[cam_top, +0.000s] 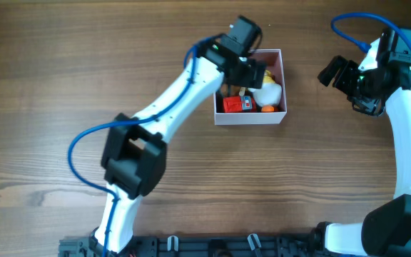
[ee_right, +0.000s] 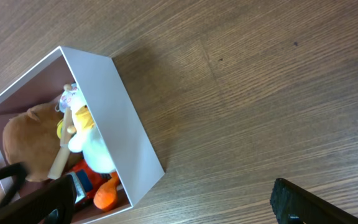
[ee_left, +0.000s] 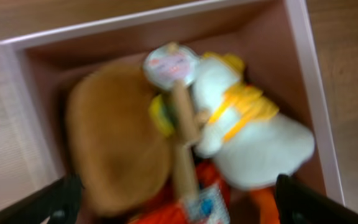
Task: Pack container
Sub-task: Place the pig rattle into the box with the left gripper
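One wood-grain table [cam_top: 48,71], container [cam_top: 250,119] holding toys [cam_top: 270,93], left claw [cam_top: 254,74] above.

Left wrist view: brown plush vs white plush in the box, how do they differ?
Colour: the brown plush is plain brown; the white plush is white with yellow trim.
Place: in the left wrist view the brown plush lies left, the white plush right, a wooden stick toy between them.
Bulk: the brown plush looks somewhat larger than the white plush.
Shared: both lie inside the container.
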`<state>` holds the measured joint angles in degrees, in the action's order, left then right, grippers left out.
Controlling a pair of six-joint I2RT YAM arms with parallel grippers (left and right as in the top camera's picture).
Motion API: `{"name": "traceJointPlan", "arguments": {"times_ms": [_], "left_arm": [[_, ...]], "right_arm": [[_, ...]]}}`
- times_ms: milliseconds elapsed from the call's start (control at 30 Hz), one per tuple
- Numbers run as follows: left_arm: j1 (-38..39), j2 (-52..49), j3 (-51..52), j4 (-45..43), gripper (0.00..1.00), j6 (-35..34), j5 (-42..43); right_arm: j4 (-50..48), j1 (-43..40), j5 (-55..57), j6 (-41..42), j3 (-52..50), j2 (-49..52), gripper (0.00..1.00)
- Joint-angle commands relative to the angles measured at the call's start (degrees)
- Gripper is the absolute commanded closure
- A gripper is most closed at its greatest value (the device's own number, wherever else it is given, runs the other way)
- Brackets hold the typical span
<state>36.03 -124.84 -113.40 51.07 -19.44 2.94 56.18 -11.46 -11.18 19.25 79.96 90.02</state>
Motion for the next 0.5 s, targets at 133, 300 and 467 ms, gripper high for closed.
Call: {"name": "traceJointPlan", "arguments": {"times_ms": [133,300,467], "left_arm": [[-9.3,21.8,-4.8,20.5,0.00,-0.4,-5.2],[-19.5,28.2,-4.8,35.4,0.00,-0.3,-8.9],[-24.9,28.0,-4.8,38.2,0.00,-0.3,-8.9]], "right_arm": [[0.0,0.0,-0.7,0.3,-0.2,0.6,0.00],[0.0,0.0,-0.7,0.3,-0.2,0.6,0.00],[0.0,0.0,-0.7,0.3,-0.2,0.6,0.00]]}}
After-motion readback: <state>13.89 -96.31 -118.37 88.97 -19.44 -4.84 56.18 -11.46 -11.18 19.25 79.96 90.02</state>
